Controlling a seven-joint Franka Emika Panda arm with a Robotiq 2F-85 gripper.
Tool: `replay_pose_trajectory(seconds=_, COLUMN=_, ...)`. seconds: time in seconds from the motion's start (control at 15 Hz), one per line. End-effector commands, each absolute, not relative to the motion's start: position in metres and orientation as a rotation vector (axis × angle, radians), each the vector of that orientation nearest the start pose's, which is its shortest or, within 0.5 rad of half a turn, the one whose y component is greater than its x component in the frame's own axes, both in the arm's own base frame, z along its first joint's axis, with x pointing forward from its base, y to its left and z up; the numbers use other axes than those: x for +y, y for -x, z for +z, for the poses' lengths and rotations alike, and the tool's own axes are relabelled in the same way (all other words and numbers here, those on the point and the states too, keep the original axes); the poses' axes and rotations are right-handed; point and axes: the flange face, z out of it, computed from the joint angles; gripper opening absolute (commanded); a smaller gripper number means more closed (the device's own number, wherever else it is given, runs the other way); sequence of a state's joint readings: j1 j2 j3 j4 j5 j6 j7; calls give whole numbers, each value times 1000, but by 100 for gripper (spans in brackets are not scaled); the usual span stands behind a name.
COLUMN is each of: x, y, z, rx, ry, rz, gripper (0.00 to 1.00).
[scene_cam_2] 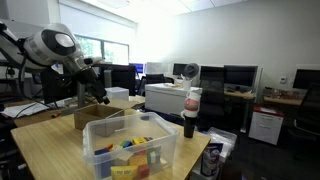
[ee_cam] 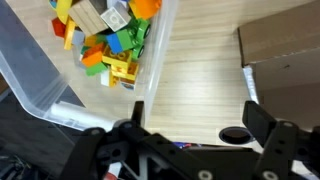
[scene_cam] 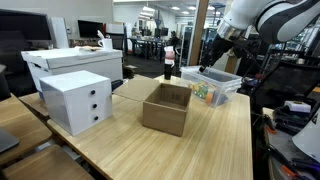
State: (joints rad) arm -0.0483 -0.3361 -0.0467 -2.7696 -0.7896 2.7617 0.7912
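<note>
So, in the wrist view the black two-finger gripper (ee_cam: 196, 125) is seen with its fingers spread wide and nothing caught between them; light wooden table (ee_cam: 195, 70) and a round dark object are framed in the gap. It is hung pointing down at a tilt over the strip between two containers. At about 10 o'clock from it the clear plastic bin (ee_cam: 30, 70) is found, with a jumble of bright toy blocks (ee_cam: 105, 45) piled inside. At 2 o'clock the brown cardboard box (ee_cam: 285, 45) is parked, top open. Both are probably left open-topped so they can be reached from above. In an exterior view a white bottle with a red band and a black base is stood just beside the bin, and a white three-drawer cabinet (scene_cam: 75, 100) is set well apart from it all, past the box.
</note>
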Motion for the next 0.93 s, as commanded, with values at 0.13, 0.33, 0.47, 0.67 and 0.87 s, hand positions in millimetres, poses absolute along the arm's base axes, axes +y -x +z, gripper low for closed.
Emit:
replay_pose_trajectory(seconds=0.13, x=20, y=-395, z=353, rx=128, ry=3245, rz=-679, gripper=100)
replay_pose_trajectory(seconds=0.33, x=40, y=-397, z=340, rx=114, ry=3181, rz=-612, gripper=100)
replay_pose_trajectory(seconds=0.47, x=52, y=-395, z=332, rx=110, ry=3170, rz=-554, gripper=100)
replay_pose_trajectory(seconds=0.67, x=73, y=-394, z=324, rx=4, ry=3134, rz=-512, gripper=100)
replay_pose_trajectory(seconds=0.87, x=94, y=-389, z=330, rx=-292, ry=3130, rz=-538, gripper=100)
